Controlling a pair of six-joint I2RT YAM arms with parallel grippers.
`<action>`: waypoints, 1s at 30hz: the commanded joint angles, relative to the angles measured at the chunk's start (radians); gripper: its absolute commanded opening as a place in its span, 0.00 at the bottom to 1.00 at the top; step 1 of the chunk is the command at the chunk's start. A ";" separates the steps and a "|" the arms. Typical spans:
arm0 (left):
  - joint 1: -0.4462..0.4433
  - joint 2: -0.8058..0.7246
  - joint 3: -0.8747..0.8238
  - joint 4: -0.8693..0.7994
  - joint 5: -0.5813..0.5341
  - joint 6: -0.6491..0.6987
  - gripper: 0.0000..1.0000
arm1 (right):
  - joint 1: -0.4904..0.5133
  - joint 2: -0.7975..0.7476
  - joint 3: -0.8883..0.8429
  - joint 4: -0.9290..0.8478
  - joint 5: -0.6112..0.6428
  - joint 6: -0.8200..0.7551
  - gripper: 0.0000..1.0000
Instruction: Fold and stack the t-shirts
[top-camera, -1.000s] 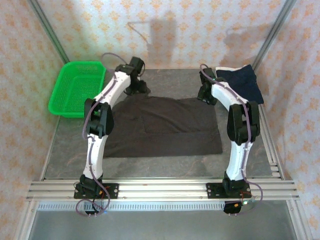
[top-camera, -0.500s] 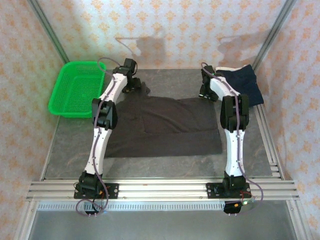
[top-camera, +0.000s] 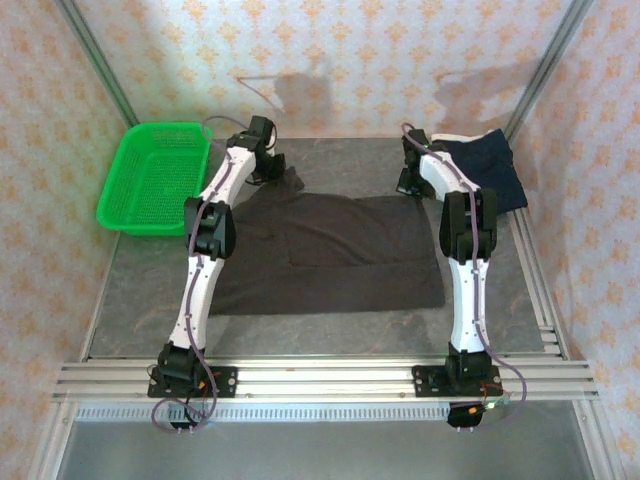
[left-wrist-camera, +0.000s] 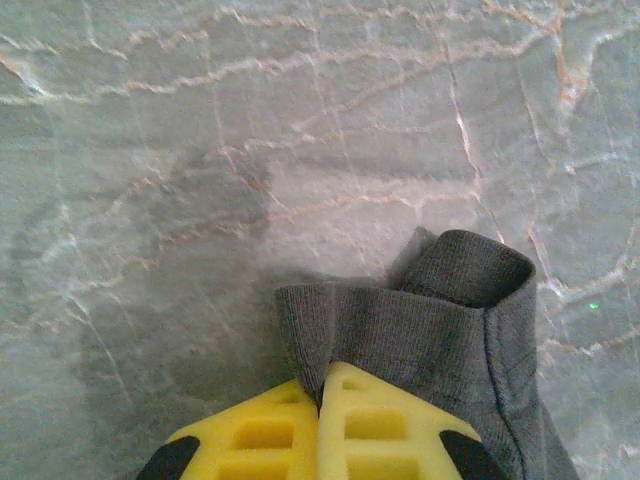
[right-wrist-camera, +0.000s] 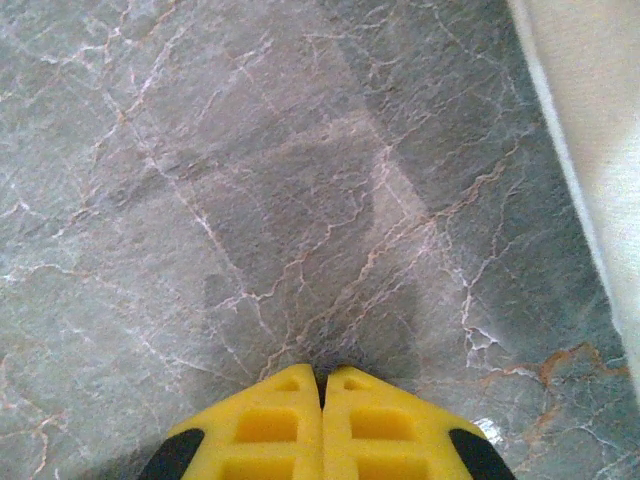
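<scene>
Left gripper (left-wrist-camera: 320, 378): pinching the dark shirt (top-camera: 340, 250) at its far-left corner; shirt spread flat mid-table (top-camera: 320, 335). Right gripper (right-wrist-camera: 321, 378): fingers pressed together at far-right corner, hold unclear. Navy shirt (top-camera: 490, 165), white shirt (right-wrist-camera: 590, 110): far right. Green basket (top-camera: 165, 128): far left.

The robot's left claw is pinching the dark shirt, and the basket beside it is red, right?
No. The basket is green, not red; the top external view shows it. The left gripper does pinch the dark shirt.
</scene>
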 joint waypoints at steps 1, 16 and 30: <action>0.011 -0.152 -0.035 -0.031 0.069 0.016 0.00 | 0.001 -0.088 -0.031 -0.044 0.007 -0.009 0.00; 0.012 -0.777 -0.735 0.180 0.021 0.032 0.00 | 0.001 -0.452 -0.398 0.068 -0.025 -0.027 0.00; -0.006 -1.198 -1.435 0.372 -0.120 -0.032 0.00 | 0.001 -0.729 -0.868 0.234 -0.057 0.014 0.00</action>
